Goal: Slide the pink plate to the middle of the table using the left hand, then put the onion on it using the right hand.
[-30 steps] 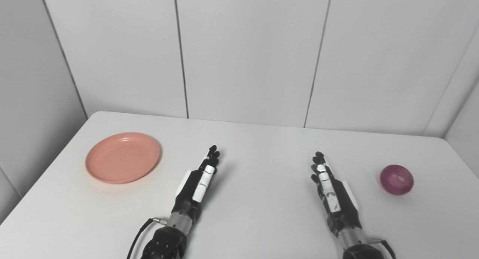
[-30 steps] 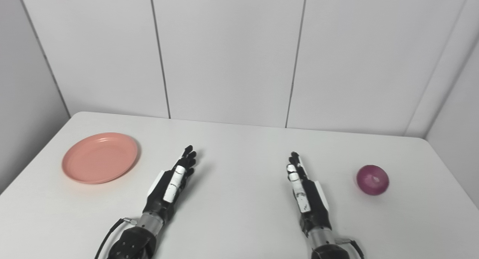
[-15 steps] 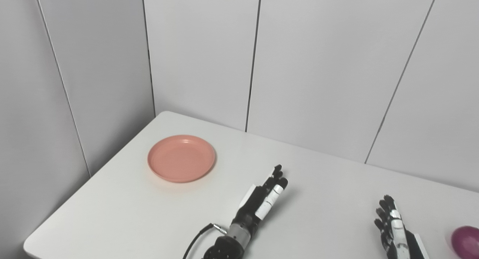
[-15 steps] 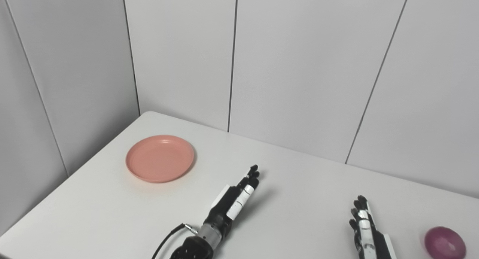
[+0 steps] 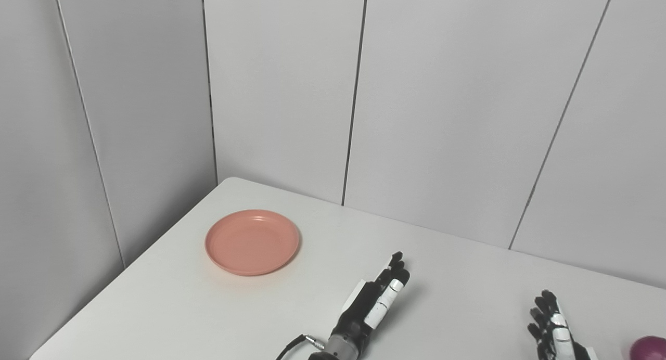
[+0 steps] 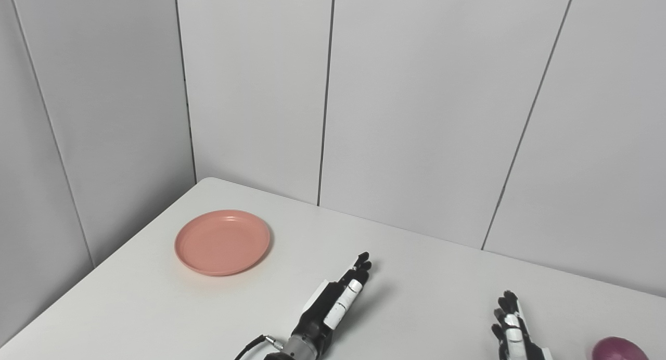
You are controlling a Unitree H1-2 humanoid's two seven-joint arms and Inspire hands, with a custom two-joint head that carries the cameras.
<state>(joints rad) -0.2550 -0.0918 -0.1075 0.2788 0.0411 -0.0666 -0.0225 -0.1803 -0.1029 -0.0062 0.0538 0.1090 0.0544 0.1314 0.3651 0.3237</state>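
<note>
I see my left hand (image 6: 333, 308) flat, fingers (image 6: 359, 269) straight, holding nothing, apart from the pink plate (image 6: 222, 242). My right hand (image 6: 512, 329) is likewise empty, near the onion (image 6: 619, 348).

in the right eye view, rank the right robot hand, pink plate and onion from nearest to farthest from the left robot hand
Measured from the left robot hand:
1. Pink plate, up and to its left, near the table's left edge.
2. Right robot hand, across the table to its right, at the bottom edge.
3. Onion, farthest, beyond the right robot hand at the bottom right corner.

Smooth matt pink plate (image 5: 252, 241), plastic-looking, on a smooth matt white table (image 5: 468, 277).
</note>
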